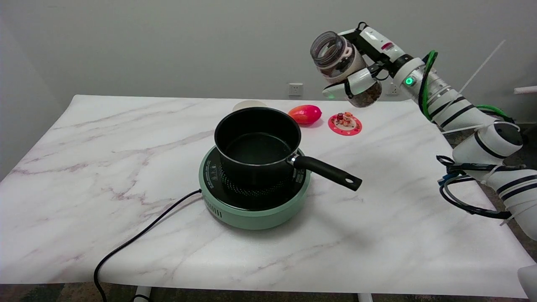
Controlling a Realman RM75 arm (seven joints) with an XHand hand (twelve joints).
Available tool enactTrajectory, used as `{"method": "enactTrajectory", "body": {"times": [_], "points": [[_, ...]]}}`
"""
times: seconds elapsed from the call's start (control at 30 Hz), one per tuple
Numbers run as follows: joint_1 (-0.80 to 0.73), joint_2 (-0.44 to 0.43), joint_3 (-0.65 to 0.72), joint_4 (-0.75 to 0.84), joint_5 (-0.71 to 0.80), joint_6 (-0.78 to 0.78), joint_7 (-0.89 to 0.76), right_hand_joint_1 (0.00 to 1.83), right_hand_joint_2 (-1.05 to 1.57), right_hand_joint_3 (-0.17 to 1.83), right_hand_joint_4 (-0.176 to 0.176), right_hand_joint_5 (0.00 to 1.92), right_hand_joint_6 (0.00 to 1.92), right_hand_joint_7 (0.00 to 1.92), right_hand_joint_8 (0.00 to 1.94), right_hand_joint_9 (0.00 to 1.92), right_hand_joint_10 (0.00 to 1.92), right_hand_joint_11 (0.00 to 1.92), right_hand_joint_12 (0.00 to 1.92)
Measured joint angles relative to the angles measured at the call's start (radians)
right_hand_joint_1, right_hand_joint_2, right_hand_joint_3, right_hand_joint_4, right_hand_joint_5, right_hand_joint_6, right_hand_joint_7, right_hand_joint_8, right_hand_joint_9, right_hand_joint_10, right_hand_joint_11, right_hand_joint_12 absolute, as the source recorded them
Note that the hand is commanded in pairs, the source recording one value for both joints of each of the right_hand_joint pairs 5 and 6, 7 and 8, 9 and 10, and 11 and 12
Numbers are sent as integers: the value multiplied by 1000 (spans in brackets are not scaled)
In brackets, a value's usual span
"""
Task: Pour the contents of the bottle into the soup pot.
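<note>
The right hand [364, 67] is wrapped around a clear bottle [345, 69], fingers closed on its middle, and holds it high in the air over the far right part of the counter [126, 167]. The bottle carries brown, pellet-like contents, heaped in its lower end. It is tilted — its open mouth points up and to the picture's left, toward the pot's side, while its base sits low and right, tucked against the palm. So its long axis already leans toward the target, yet the mouth is above the level of the base and nothing appears to be spilling.

The black soup pot [256, 144] stands upright on a green induction cooker [256, 209], its long handle pointing toward the arm's side. It lies down and to the left of the hand, well apart from it; the bottle's mouth hangs nowhere near above the pot's rim. That offset is what the coming move turns on, as I judge it: the hand needs to travel left and toward the near side until the mouth is over the pot's opening — only then tip further. Tilting more where it is now would likely drop the contents on the counter near the pink coaster [345, 124] and the red fruit-shaped object [305, 114].
</note>
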Motion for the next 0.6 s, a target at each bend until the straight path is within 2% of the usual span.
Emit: {"method": "enactTrajectory", "body": {"times": [0.6], "points": [[6, 3, -66, 163, -376, -55, -57, 1426, 1033, 536, 0, 1786, 1786, 1721, 1721, 1352, 1352, 1194, 1194]]}}
